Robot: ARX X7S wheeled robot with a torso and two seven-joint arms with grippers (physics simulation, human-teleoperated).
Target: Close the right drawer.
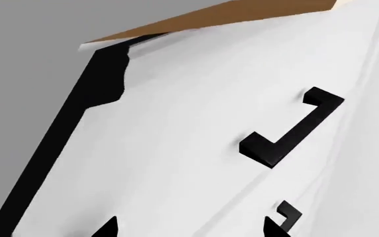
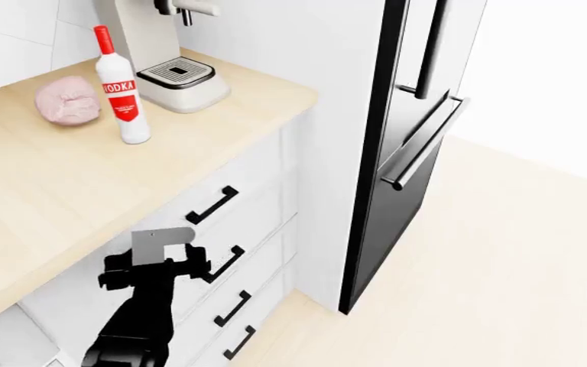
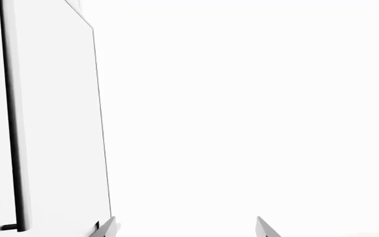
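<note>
My left pincer [image 2: 183, 260] hangs spread before the right drawer [image 2: 238, 222], a flat white front with black bar handle [image 2: 213, 205] under the wooden worktop [image 2: 59, 183]; right pincer [image 3: 185, 228] spread too.

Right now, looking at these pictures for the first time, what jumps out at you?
A red-and-white vodka bottle stands on the wooden counter, beside a pink lump and a coffee machine. A tall dark fridge rises to the right. The robot's black left arm reaches toward white drawers with black handles.

Left arm [image 2: 135, 321] reaches forward, its tool [image 2: 161, 264] spread open; right tool [image 3: 184, 228] open too.
</note>
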